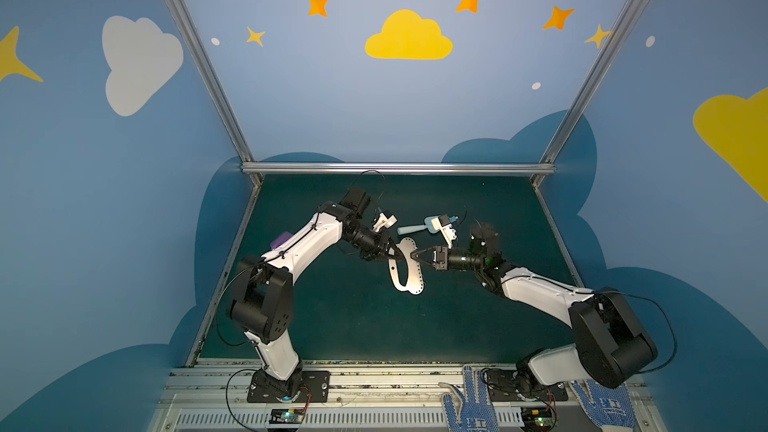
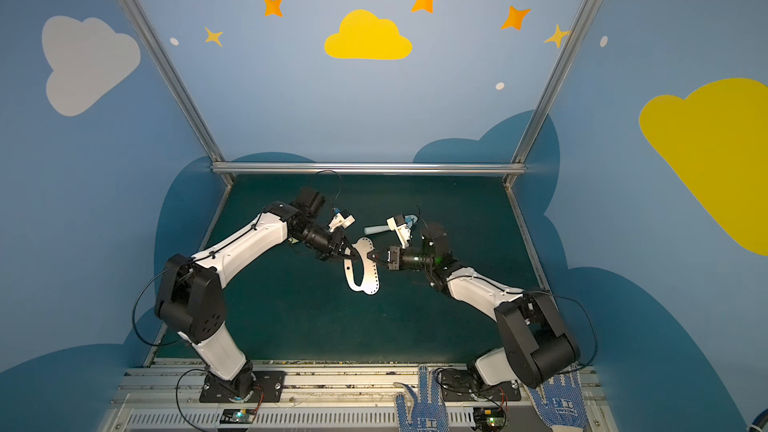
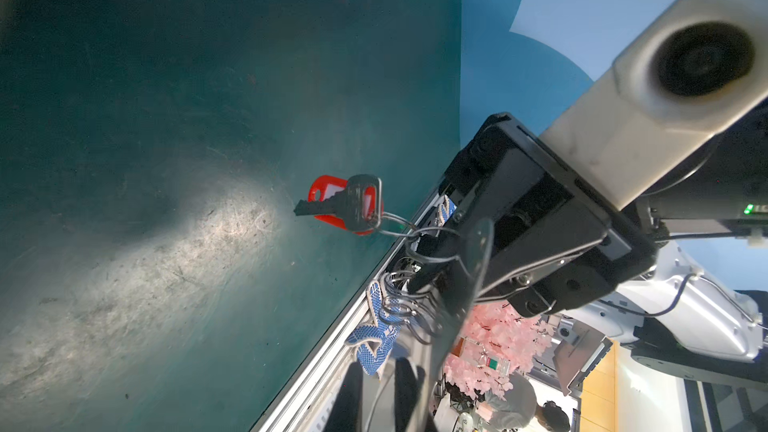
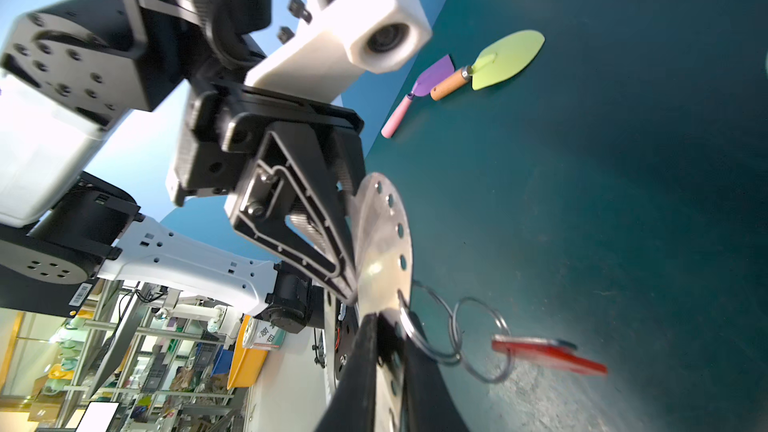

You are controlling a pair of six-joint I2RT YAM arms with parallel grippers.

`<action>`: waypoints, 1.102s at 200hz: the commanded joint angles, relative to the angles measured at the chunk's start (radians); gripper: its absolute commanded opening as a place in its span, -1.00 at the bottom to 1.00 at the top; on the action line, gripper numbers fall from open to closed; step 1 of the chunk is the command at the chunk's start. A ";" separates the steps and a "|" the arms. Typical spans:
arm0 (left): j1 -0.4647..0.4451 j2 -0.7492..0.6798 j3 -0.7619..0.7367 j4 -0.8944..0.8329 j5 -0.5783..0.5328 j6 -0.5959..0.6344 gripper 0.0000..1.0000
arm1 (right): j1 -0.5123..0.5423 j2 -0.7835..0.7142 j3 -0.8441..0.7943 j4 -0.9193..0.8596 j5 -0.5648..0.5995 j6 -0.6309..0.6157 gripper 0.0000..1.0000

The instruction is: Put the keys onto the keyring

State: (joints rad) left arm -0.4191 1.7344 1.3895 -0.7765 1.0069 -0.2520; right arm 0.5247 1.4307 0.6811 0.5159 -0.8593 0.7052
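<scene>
The keyring (image 1: 409,274), a flat grey plate with a row of holes, hangs above the mat between both grippers in both top views (image 2: 365,272). My right gripper (image 4: 388,326) is shut on its holed edge, one finger on each face. My left gripper (image 3: 380,376) reaches the plate (image 3: 471,272) from the handle side. Its fingers (image 3: 353,396) stand a little apart, and the rail shows through the gap. The keys (image 3: 336,203), a silver key with a red tag (image 4: 548,353), dangle from linked wire rings (image 4: 478,338) threaded through a hole in the plate.
A pale blue toy shovel (image 1: 415,228) lies on the green mat (image 1: 332,317) behind the grippers. A purple-and-pink shovel (image 4: 419,93) and a lime green one (image 4: 507,58) lie further off. Blue dotted gloves (image 1: 469,405) rest on the front rail.
</scene>
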 commanded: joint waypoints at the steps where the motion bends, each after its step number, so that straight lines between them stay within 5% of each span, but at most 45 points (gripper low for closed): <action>1: 0.016 -0.042 -0.040 0.142 0.067 -0.075 -0.49 | 0.012 -0.044 -0.003 0.056 -0.055 0.012 -1.00; 117: 0.027 -0.163 -0.285 0.560 0.146 -0.322 -0.22 | -0.041 -0.126 -0.067 0.217 0.031 0.163 -1.00; 135: 0.026 -0.165 -0.298 0.598 0.162 -0.348 -0.37 | -0.044 -0.128 -0.070 0.221 0.043 0.168 -1.00; 162: 0.029 -0.167 -0.299 0.600 0.169 -0.350 -0.91 | -0.047 -0.118 -0.069 0.202 0.054 0.165 -1.00; 176: 0.029 -0.165 -0.279 0.547 0.163 -0.319 -0.93 | -0.055 -0.116 -0.064 0.120 0.071 0.134 -1.00; 195: 0.033 -0.151 -0.221 0.387 0.121 -0.227 -0.93 | -0.074 -0.127 -0.066 -0.001 0.114 0.080 -0.49; 220: 0.044 -0.118 -0.142 0.175 0.045 -0.128 -0.93 | -0.098 -0.175 -0.061 -0.219 0.193 -0.029 -0.23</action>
State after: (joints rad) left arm -0.3943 1.5867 1.1744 -0.3531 1.1439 -0.4820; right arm 0.4500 1.3193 0.6144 0.5179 -0.7567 0.8181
